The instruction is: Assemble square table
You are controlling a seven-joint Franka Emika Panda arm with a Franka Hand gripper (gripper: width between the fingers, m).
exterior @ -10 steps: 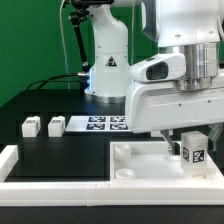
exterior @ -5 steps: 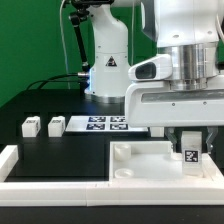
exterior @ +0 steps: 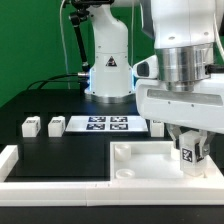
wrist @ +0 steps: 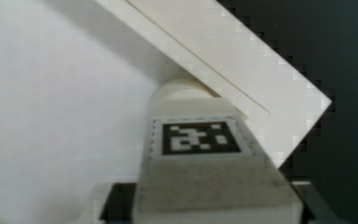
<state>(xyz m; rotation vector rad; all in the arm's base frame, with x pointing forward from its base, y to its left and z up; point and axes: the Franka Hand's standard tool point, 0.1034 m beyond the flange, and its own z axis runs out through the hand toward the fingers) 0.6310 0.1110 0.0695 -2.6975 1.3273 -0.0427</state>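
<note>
While the arm reaches down on the exterior view's right, its gripper is pinching a leg block, one dark finger on each side and the block's black-and-white tag turned toward the camera. The wrist view confirms the hold: the dark fingers press against both flanks of the leg block, with no gap showing on either side, and the gripper sits at its near end. The leg block stands roughly upright over the square table slab, close to the slab's corner on the exterior view's right. From the wrist, the block's far end points at the slab right beside the raised rim, where two edges meet. Whether its lower end rests on the slab or hangs just above it, I cannot tell.

The slab lies flat on the black table, near the camera. Two leg blocks sit side by side, well apart from the slab, toward the exterior view's left. Just beside them lies the marker board. A small white piece past the board's right end may be another leg block, but it is partly hidden. The border rail runs along the table's near edge.
</note>
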